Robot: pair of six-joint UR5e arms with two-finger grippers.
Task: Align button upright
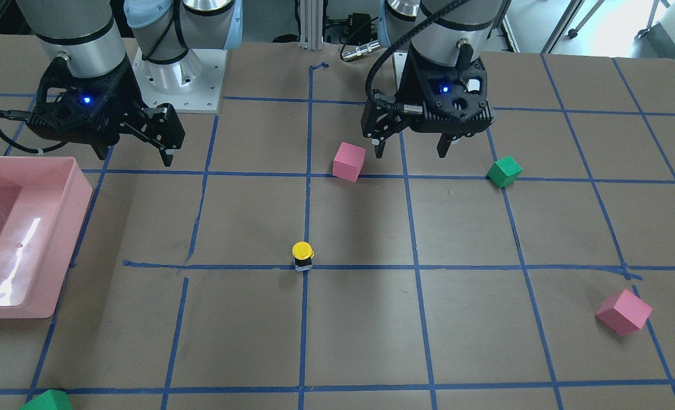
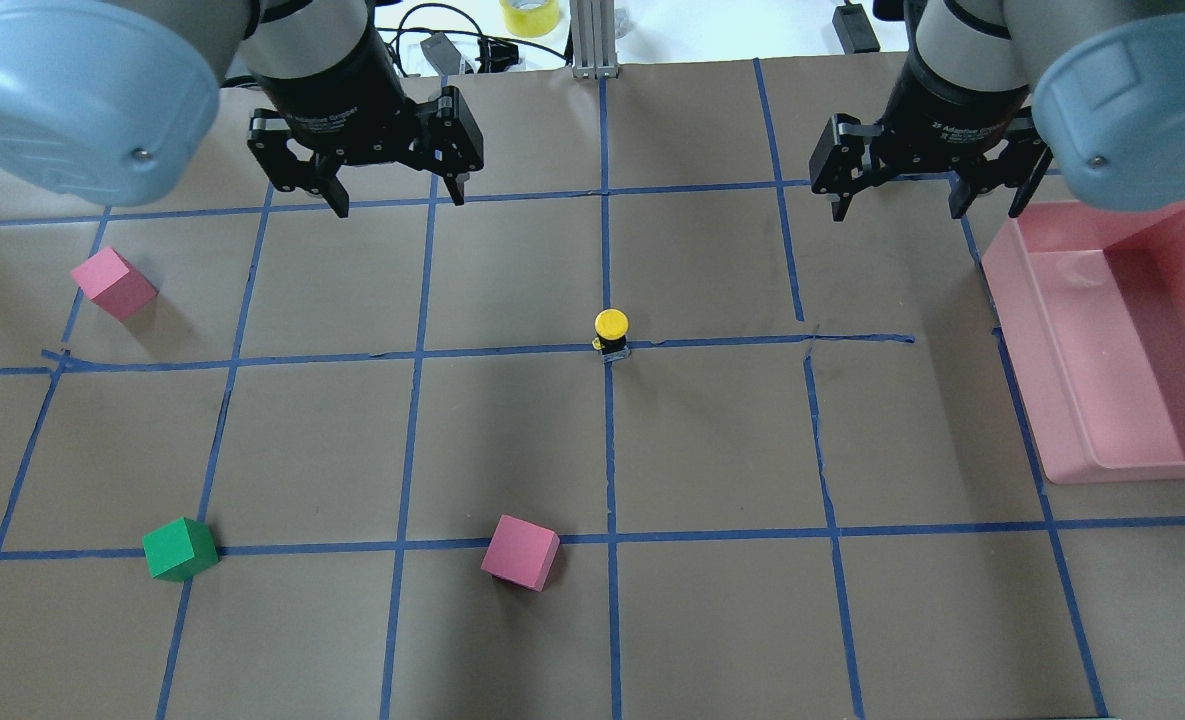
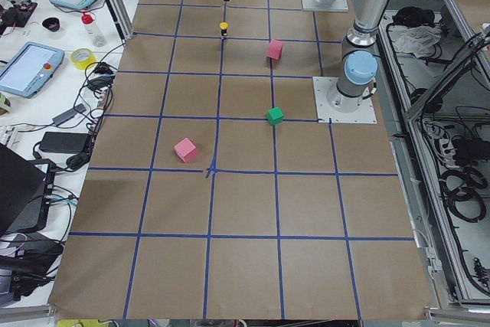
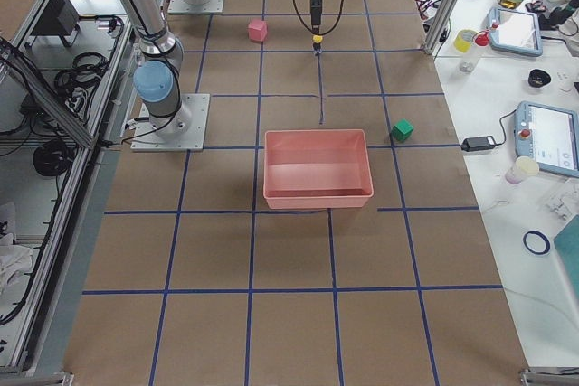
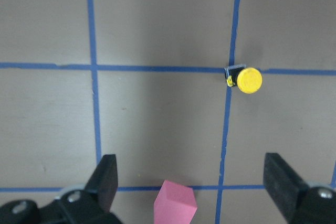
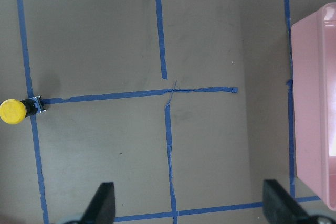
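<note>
I find left end effector (image 2: 399, 204) and right end effector (image 2: 897, 212) spread, empty; a nudge could topple the upright button (image 2: 611, 331).

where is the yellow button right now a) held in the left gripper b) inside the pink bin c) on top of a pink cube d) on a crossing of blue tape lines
d: the button stands cap up where two blue tape lines cross, touching nothing else.
</note>
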